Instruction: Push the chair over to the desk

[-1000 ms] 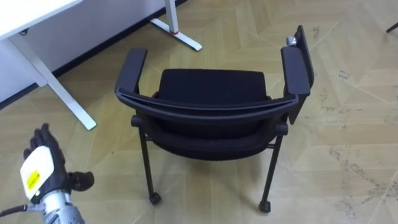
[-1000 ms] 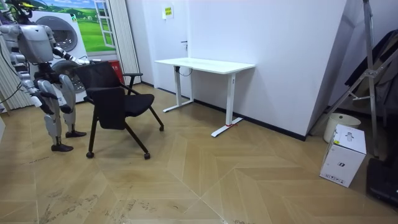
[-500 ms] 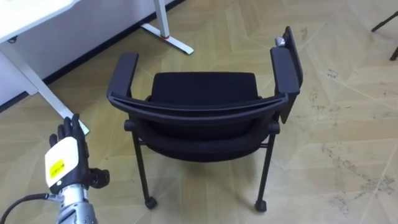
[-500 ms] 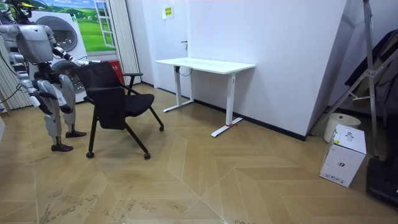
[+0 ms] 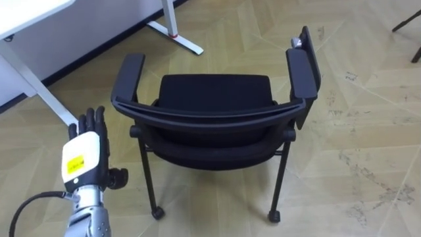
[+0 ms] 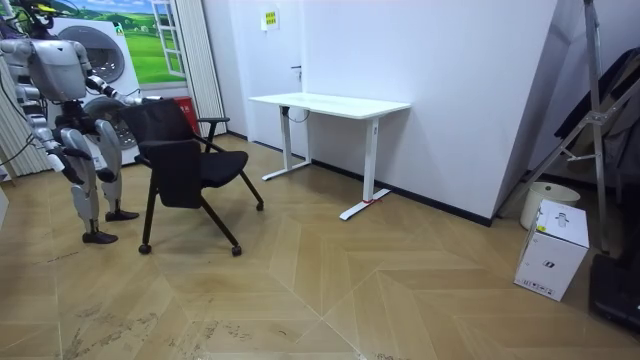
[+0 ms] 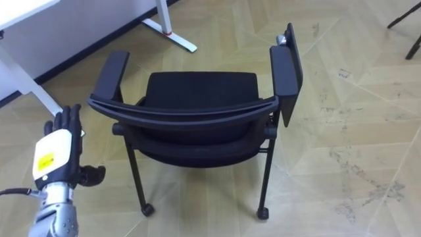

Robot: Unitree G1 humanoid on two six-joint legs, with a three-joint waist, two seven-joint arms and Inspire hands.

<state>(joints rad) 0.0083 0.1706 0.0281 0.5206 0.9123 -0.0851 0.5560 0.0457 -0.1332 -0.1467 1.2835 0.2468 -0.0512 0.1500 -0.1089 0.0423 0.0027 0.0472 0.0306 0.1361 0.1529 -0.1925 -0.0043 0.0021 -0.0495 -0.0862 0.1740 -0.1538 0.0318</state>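
**A:** So is the chair [image 5: 216, 95] getting pushed or what?

**B:** Doesn't look started to me. It's standing on the floor right in front of the robot, with the desk [image 5: 20, 16] at far left. The left robot hand [image 5: 85, 153] is raised near the backrest's left end, fingers straight, holding nothing and not touching the chair.
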